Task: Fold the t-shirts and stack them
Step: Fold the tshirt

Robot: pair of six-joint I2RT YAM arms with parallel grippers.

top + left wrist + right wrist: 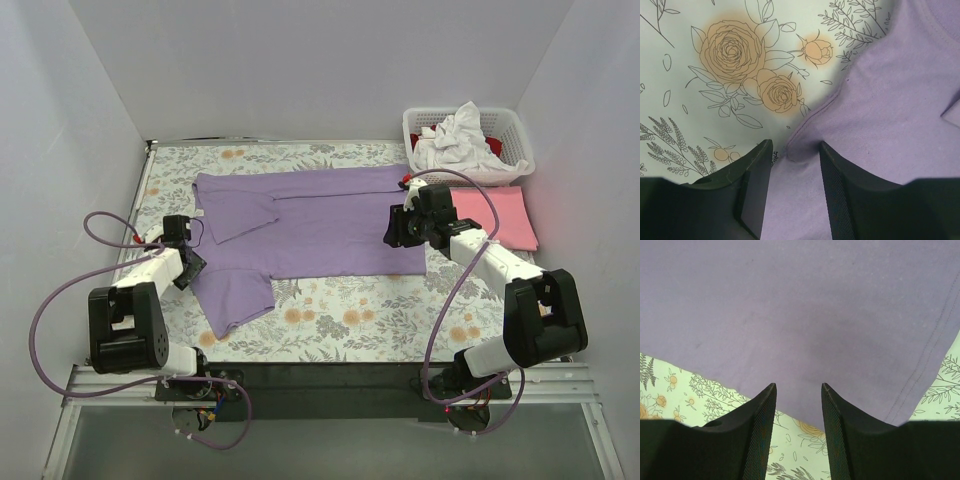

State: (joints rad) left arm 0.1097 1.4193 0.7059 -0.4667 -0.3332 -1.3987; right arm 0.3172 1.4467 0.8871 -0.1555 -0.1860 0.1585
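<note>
The left gripper's (pixel 792 170) two dark fingers (pixel 756 190) stood partly open, a clear gap between them. They straddled the edge of the lavender t-shirt (pixel 890 125) where the near sleeve met the body. Purple cloth lay in the gap, and the pads had not closed on it. The right gripper (pixel 797 407) was likewise about half open and held nothing. Its fingertips were poised over the same shirt's near edge, close to the stitched hem, with the floral cloth (pixel 690 385) showing beneath the left finger.

Seen from above, the lavender shirt lay spread flat across the middle of the floral cloth with its hem toward the right arm. One sleeve was turned in over the chest, and the other splayed toward the near edge beside the left gripper. The two arms flanked it — the left at the sleeve end, the right at the hem end.

Just beyond the right arm, a pink t-shirt (pixel 500 215) lay flat and folded on the cloth, beside the lavender hem and apart from it. Behind it, in the far right corner, a white lattice basket (pixel 520 130) held a crumpled white t-shirt (pixel 455 140) — with a red t-shirt (pixel 492 143) peeking out at its side.
</note>
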